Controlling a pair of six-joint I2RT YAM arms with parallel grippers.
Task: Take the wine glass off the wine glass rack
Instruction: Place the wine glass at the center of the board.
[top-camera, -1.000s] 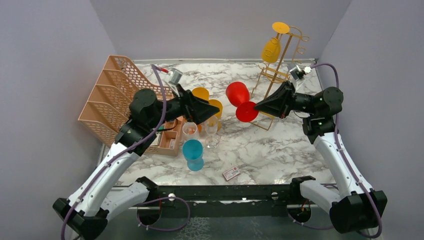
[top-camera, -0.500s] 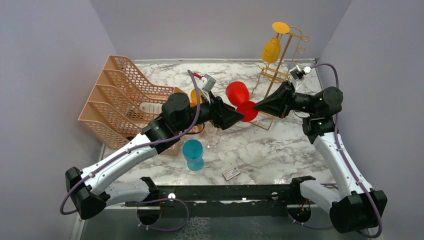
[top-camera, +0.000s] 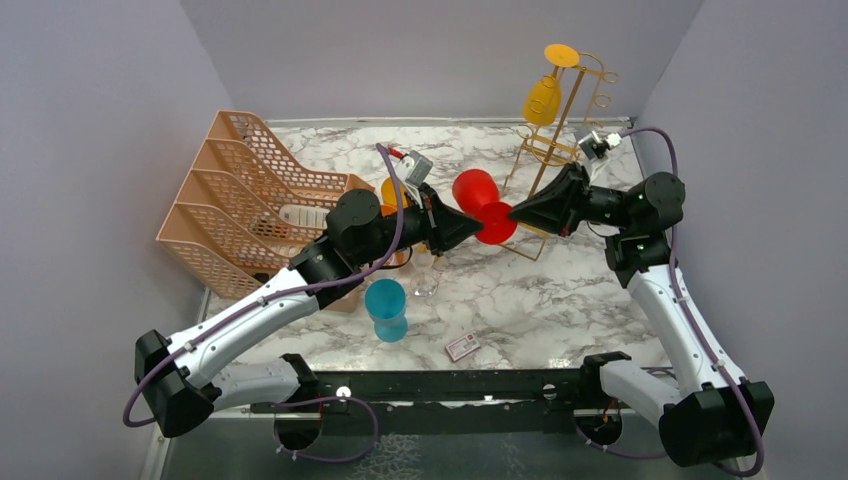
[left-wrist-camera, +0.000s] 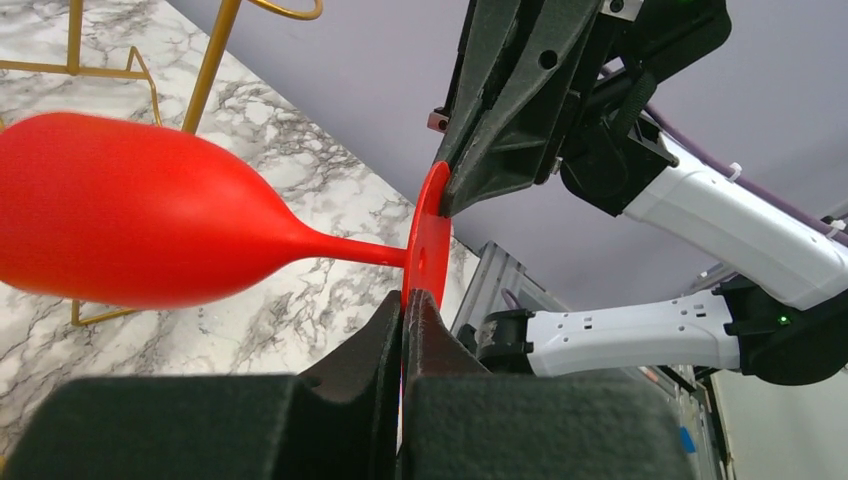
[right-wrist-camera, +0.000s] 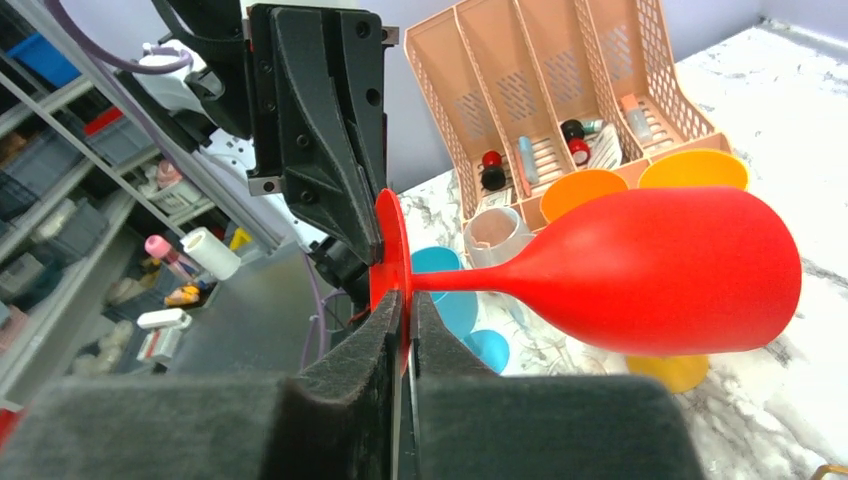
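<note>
A red wine glass (top-camera: 474, 187) hangs in the air on its side, left of the gold wine glass rack (top-camera: 572, 118). My right gripper (top-camera: 511, 212) is shut on the edge of its round foot (right-wrist-camera: 388, 248). From the other side, my left gripper (top-camera: 479, 228) is shut on the same foot (left-wrist-camera: 424, 250). The bowl (left-wrist-camera: 130, 220) points away from both wrists. A yellow wine glass (top-camera: 543, 99) hangs upside down on the rack. In the left wrist view the rack's wires (left-wrist-camera: 208, 62) show behind the bowl.
A peach mesh organizer (top-camera: 240, 190) stands at the left. Orange and yellow cups (top-camera: 398, 188), a clear glass (top-camera: 425, 272) and a blue glass (top-camera: 386, 305) stand under the left arm. A small card (top-camera: 462, 346) lies near the front edge.
My left arm swung right from the organizer to the red glass, and its gripper went from open to shut on the foot. The right arm and the glass stayed still.
</note>
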